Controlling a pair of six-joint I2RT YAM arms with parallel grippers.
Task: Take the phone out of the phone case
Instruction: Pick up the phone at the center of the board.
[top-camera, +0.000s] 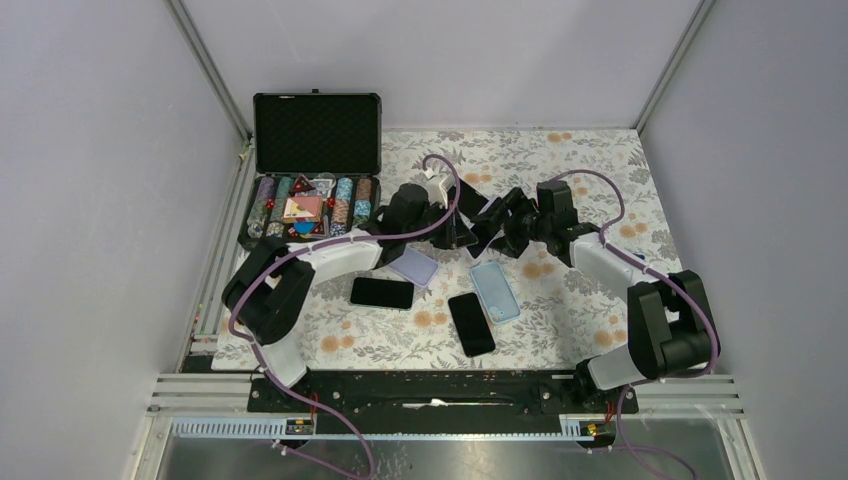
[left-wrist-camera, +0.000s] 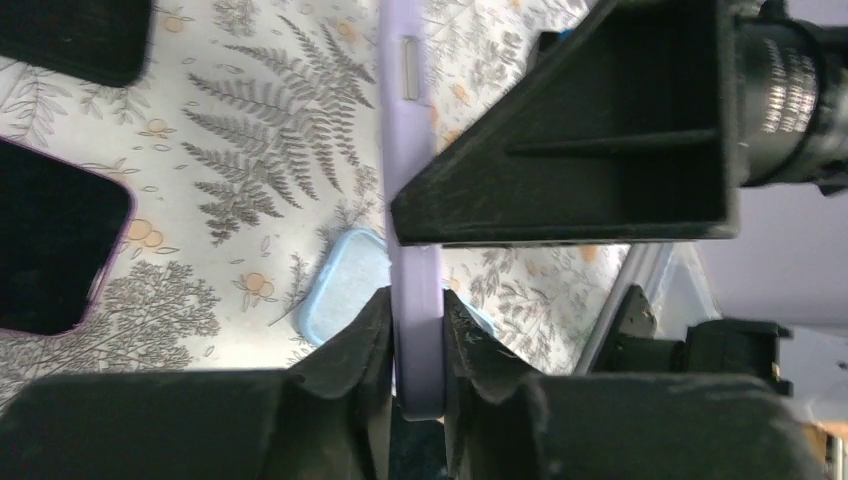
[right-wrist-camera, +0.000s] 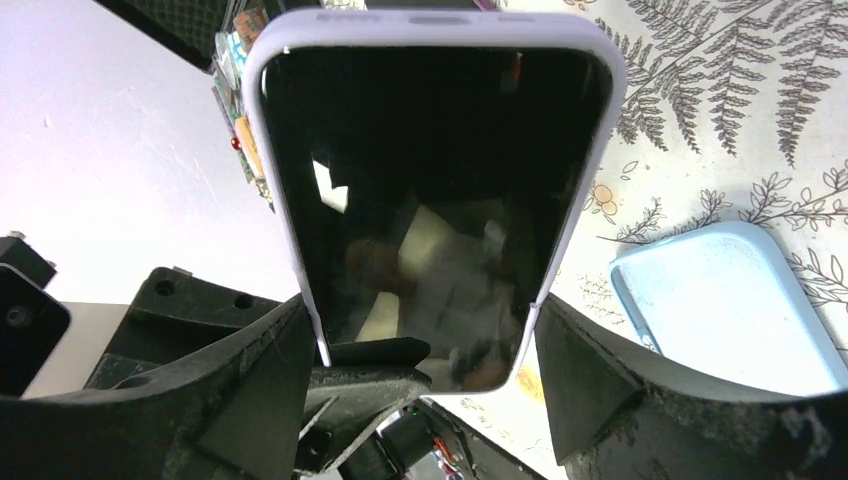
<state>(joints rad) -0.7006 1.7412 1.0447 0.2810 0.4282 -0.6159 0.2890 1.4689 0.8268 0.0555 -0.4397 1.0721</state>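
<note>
Lilac silicone phone case (right-wrist-camera: 430, 25), with the black-screened phone (right-wrist-camera: 430, 180) seated inside, hangs over your floral worktop (right-wrist-camera: 700, 150). Your left hand (left-wrist-camera: 415, 305) pinches its edge, and your right hand (right-wrist-camera: 425, 370) clamps its long sides.

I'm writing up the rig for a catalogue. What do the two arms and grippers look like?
The left arm and right arm have black joint housings joined by white links; a purple cable loops along each. The left gripper and right gripper have matte black, grainy, wedge-shaped fingers. White markings show on the right gripper's black wrist barrel.
</note>
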